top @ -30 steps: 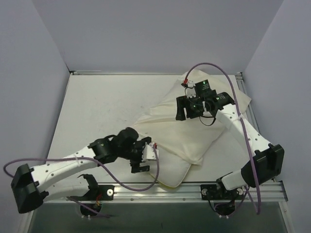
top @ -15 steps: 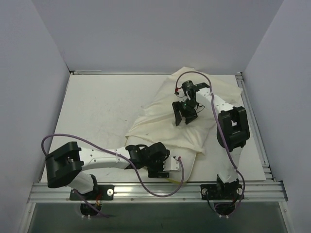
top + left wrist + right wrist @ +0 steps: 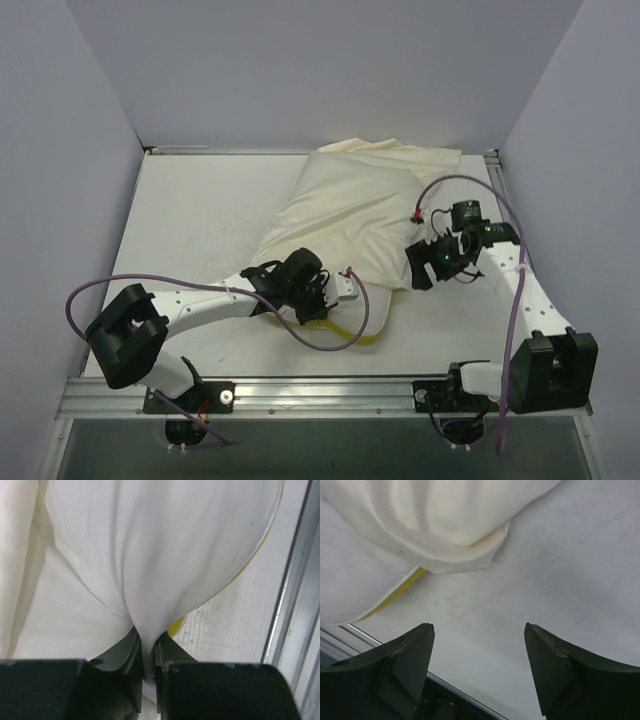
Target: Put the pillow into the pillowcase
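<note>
**Op 1:** Toward the bench's (image 3: pixel 200 220) near edge, what has my left gripper (image 3: pixel 147 665) got?
**Op 2:** I see it clamped on a fold of the pillow (image 3: pixel 345 318), beside its yellow band.
**Op 1:** And the pillowcase (image 3: pixel 350 205)?
**Op 2:** It lies slantwise from the far right corner to near middle, with the pillow's end poking out.
**Op 1:** Right gripper (image 3: pixel 479 630)?
**Op 2:** Spread wide and empty, just beside the pillowcase's right edge.

The pillowcase (image 3: pixel 350 200) is plain cream, and the pillow (image 3: pixel 165 555) is plain white with a yellow band (image 3: pixel 176 625) along its edge. My left tool (image 3: pixel 145 655) and right tool (image 3: pixel 477 627) are black, on white arms (image 3: pixel 200 308) with black joints and purple cables (image 3: pixel 455 179). The worktop (image 3: pixel 200 220) is off-white with faint grey scuffs.
</note>
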`<action>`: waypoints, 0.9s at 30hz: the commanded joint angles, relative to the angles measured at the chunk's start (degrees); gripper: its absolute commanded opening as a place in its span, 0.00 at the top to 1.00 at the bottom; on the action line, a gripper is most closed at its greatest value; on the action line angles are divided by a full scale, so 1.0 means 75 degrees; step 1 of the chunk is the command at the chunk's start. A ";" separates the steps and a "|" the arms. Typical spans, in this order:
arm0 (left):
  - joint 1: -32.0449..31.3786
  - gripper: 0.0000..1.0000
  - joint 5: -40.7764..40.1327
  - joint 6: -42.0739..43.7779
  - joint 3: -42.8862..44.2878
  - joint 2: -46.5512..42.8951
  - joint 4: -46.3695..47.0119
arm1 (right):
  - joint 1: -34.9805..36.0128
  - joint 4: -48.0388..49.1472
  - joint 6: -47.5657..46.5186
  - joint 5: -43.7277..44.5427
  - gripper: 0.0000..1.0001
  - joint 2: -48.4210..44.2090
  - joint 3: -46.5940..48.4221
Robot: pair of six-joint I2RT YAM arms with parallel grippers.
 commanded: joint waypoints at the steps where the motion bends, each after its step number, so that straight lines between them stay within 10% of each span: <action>1: 0.0068 0.98 0.0973 -0.0120 0.0379 -0.0083 -0.0455 | 0.0216 0.0570 -0.1844 0.0131 0.27 -0.0311 -0.1381; 12: 0.0560 1.00 0.1431 -0.0331 0.0743 0.0012 -0.0631 | 0.0942 0.3598 -0.1460 0.0236 0.29 0.0635 -0.2192; 16: 0.0713 1.00 0.1432 -0.0659 0.0801 0.0128 -0.0397 | 0.1434 0.3834 -0.1411 0.0249 0.60 0.1175 -0.1981; 20: 0.0900 1.00 0.0696 -0.1315 0.0965 0.0363 0.0245 | 0.1540 0.2361 -0.1634 -0.0816 0.99 0.1118 -0.1560; 27: 0.0994 1.00 -0.2080 -0.2637 0.1609 0.1321 0.1536 | 0.1517 -0.1726 -0.2359 -0.2763 1.00 -0.2325 -0.1466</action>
